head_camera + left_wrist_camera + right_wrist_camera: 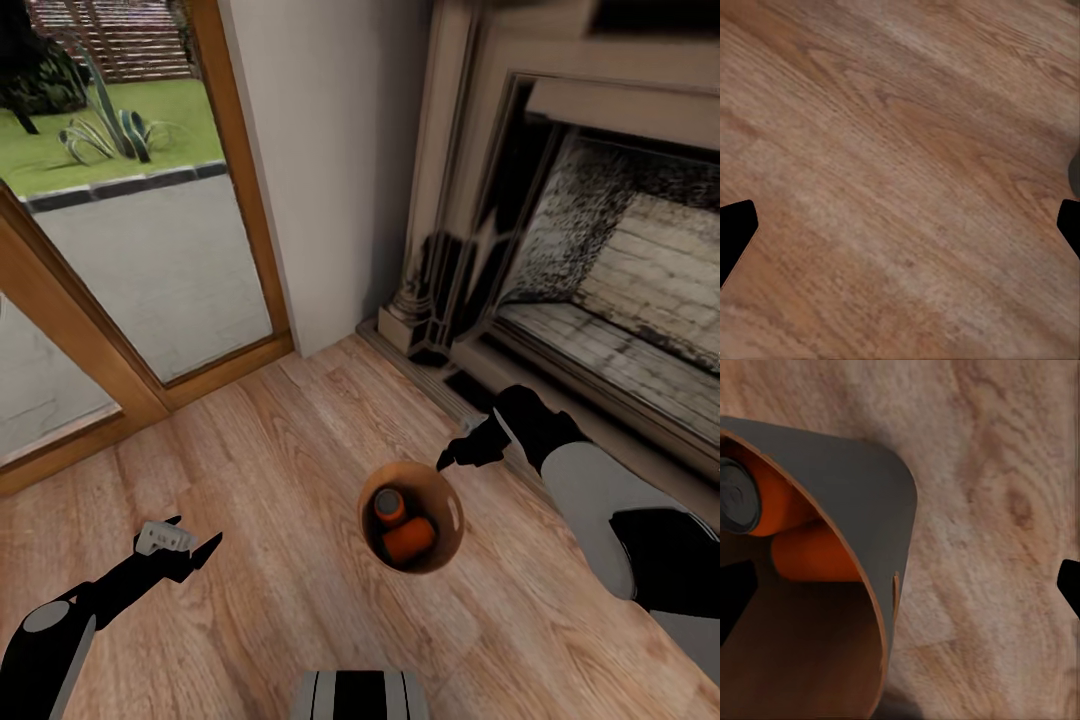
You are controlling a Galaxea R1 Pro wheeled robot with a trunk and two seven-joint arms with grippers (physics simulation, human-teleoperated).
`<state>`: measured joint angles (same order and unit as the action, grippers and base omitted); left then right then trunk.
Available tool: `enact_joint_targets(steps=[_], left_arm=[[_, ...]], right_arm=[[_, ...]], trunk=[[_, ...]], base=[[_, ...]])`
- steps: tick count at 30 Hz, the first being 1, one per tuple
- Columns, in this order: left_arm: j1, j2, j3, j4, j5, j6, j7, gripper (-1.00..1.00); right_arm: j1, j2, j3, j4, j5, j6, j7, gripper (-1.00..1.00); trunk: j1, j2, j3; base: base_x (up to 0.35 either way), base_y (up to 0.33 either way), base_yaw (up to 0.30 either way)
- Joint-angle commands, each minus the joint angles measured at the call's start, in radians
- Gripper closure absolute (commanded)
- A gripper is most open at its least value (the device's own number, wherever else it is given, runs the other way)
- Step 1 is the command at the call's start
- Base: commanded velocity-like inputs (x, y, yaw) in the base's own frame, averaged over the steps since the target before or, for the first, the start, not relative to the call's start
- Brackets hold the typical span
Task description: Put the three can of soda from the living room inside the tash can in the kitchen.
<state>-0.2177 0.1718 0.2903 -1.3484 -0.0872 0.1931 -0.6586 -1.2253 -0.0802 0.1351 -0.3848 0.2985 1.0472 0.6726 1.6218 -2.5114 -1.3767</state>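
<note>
The trash can (pixel 448 520) stands on the light wood floor (pixel 290 470) a little right of the head view's centre, its copper-brown inside facing the camera. Two orange soda cans (pixel 408 538) lie inside it: one stands with its dark top (pixel 388 497) showing, the other lies on its side at about 5 o'clock from the first, touching it. In the right wrist view the same two orange cans (pixel 810 551) rest against the bin's inner wall, and its grey outer wall (pixel 862 487) curves in front of the floor.

The right gripper (pixel 462 455) sits at the bin's rim at about 1 o'clock. Its jaws are spread wide across the rim, one dark fingertip (pixel 735 600) showing inside the bin and the other (pixel 1071 585) outside it.

The left gripper (pixel 185 545) hovers over bare floor at about 9 o'clock from the bin, well apart from it. Its jaws are spread wide and hold nothing; both dark fingertips (pixel 735 232) show at opposite edges of the left wrist view.

A brick fireplace (pixel 620 260) stands at upper right, and a wood-framed glass door (pixel 150 250) at upper left.
</note>
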Motion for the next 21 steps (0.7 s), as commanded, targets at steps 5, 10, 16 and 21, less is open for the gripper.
enact_joint_targets(steps=[5, 10, 16, 21], left_arm=[[0.0, 0.0, 0.0, 0.0, 0.0, 0.001, 0.002, -1.0], [0.0, 0.0, 0.0, 0.001, -0.001, 0.002, 0.002, -1.0], [0.001, 0.0, 0.001, 0.0, 0.008, -0.008, 0.001, -1.0], [0.001, 0.0, 0.001, 0.0, 0.013, -0.013, 0.0, -1.0]], right_arm=[[0.004, -0.001, 0.0, 0.0, 0.001, 0.0, -0.001, -1.0], [0.009, -0.001, 0.001, 0.0, 0.002, 0.0, -0.001, -1.0], [0.01, 0.0, 0.001, 0.0, 0.002, 0.0, -0.004, -1.0], [0.011, 0.0, 0.002, 0.0, 0.002, 0.0, -0.006, -1.0]], trunk=[[-0.002, 0.001, 0.019], [-0.004, 0.002, 0.039], [-0.006, 0.003, 0.05], [-0.006, 0.003, 0.05]], base=[[0.0, 0.0, 0.0], [0.0, 0.0, 0.0], [0.0, 0.0, 0.0], [0.0, 0.0, 0.0]])
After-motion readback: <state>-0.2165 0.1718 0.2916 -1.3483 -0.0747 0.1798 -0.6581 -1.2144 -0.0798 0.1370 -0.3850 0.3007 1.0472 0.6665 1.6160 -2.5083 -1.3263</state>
